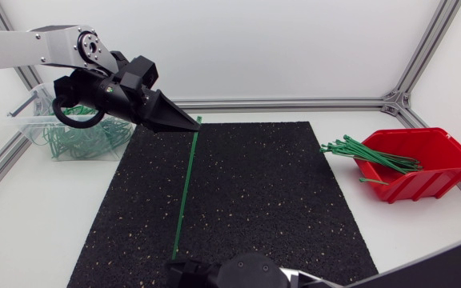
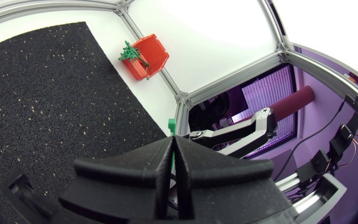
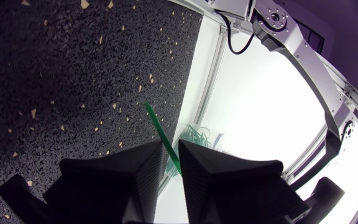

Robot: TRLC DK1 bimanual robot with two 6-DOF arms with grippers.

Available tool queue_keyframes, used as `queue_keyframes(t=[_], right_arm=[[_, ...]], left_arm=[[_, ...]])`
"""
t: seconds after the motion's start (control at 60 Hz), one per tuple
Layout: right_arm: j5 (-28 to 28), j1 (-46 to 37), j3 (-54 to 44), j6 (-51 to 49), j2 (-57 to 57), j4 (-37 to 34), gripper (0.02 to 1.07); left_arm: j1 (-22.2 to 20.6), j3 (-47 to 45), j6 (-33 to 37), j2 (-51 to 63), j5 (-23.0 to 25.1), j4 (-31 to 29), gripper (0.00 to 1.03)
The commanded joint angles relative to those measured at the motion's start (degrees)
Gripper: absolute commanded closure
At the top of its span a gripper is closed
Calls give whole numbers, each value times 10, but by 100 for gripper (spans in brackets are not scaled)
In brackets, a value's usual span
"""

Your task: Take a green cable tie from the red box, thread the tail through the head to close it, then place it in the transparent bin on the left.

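A long green cable tie [image 1: 186, 188] is stretched straight above the black mat, between my two grippers. My left gripper [image 1: 194, 127] is shut on its far end. In the left wrist view the tie's green head [image 2: 172, 126] pokes out past the left gripper [image 2: 169, 144]. At the mat's near edge, my right gripper [image 1: 178, 266] sits at the tie's tail. In the right wrist view the tail [image 3: 161, 134] runs through the narrow gap between the right gripper's [image 3: 168, 148] fingers, which stand a little apart. The red box [image 1: 422, 170] holds several green ties. The transparent bin [image 1: 30, 112] holds closed ties.
The black speckled mat [image 1: 278, 200] covers the middle of the white table. An aluminium frame rail [image 1: 294, 103] runs along the back edge. Several ties stick out over the red box's left rim [image 1: 350, 148].
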Motion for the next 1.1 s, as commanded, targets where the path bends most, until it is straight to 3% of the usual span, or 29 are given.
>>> queue_keyframes(t=[0.0,0.933,1.083], right_arm=[[7,6,-12,2,13,8,84],[18,-16,-38,23,-43,6,89],[17,-15,-44,29,-45,6,94]], left_arm=[[-1,6,15,8,3,-14,100],[-1,9,18,8,3,-18,100],[0,10,18,9,3,-19,100]])
